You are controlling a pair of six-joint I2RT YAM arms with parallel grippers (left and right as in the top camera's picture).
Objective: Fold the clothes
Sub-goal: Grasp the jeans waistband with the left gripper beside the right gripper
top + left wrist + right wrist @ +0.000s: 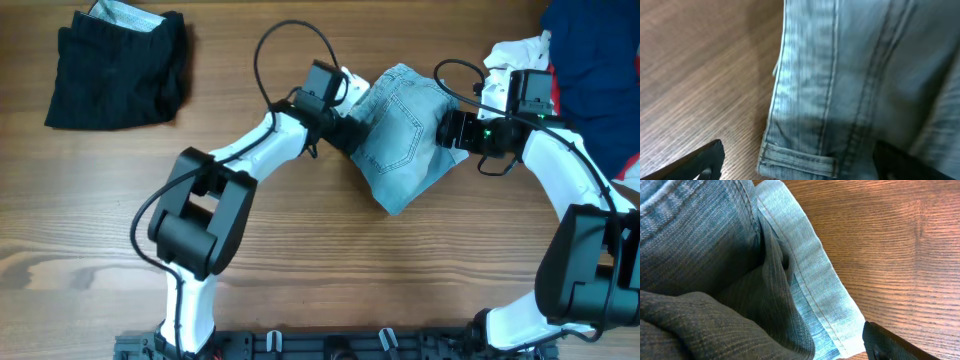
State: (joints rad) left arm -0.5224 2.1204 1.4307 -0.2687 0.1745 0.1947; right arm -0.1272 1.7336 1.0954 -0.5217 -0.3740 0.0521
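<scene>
Blue cloth [600,60] (far right) runs off the frame.

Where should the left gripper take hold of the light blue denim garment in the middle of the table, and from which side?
Grip the stitched waistband corner of the light blue denim garment, coming in from the left arm's side. That band is thick, lies flat on the wooden table, and already sits between the open fingers of the left gripper.

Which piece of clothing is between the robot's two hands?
The light blue jeans in the middle. The black garment, white cloth and dark blue cloth lie off to the sides.
</scene>
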